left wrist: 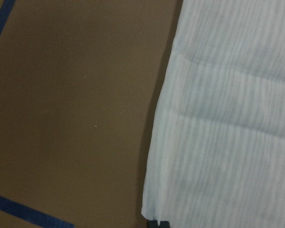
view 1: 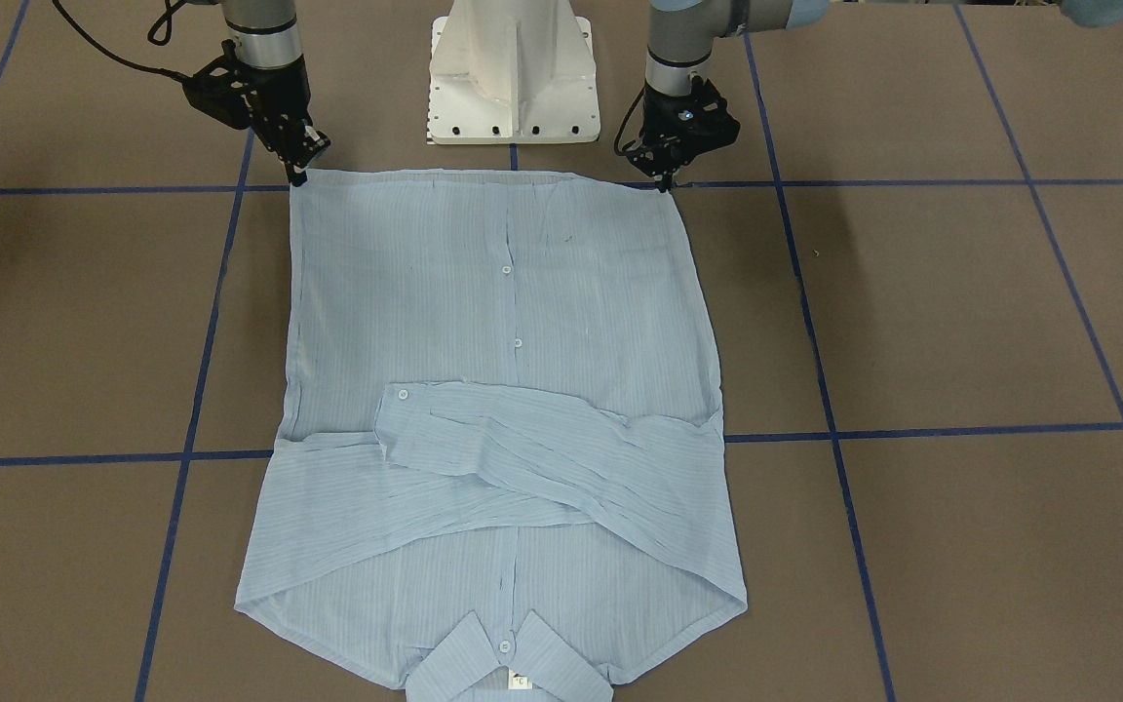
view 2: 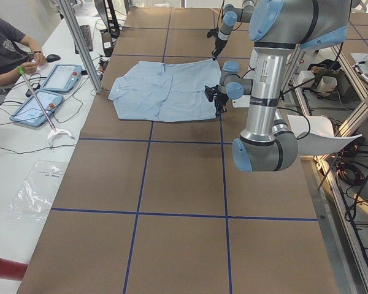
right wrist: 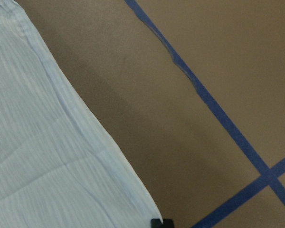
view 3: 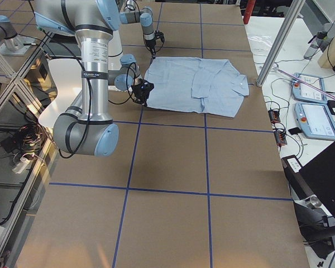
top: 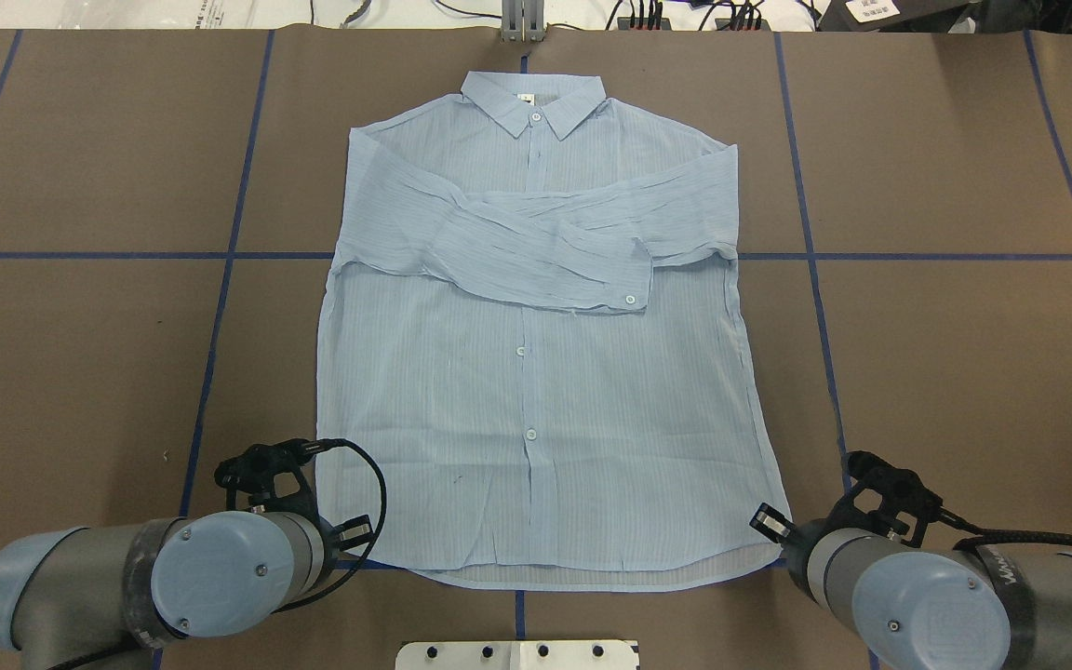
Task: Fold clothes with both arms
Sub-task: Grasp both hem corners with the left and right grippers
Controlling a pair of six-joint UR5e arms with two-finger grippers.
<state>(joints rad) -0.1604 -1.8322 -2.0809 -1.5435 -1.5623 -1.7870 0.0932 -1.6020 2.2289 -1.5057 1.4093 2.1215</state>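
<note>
Hem corners of the shirt are being pinched at the surface by the closed left tool and closed right tool.

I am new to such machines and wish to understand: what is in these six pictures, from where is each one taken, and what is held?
It is a two-armed robot at a table. Four fixed cameras look from the front, from behind above, and from each end; two sit on the wrists. A blue shirt lies flat, sleeves crossed, collar away from the robot. The left gripper and right gripper each seem to pinch a hem corner.
</note>
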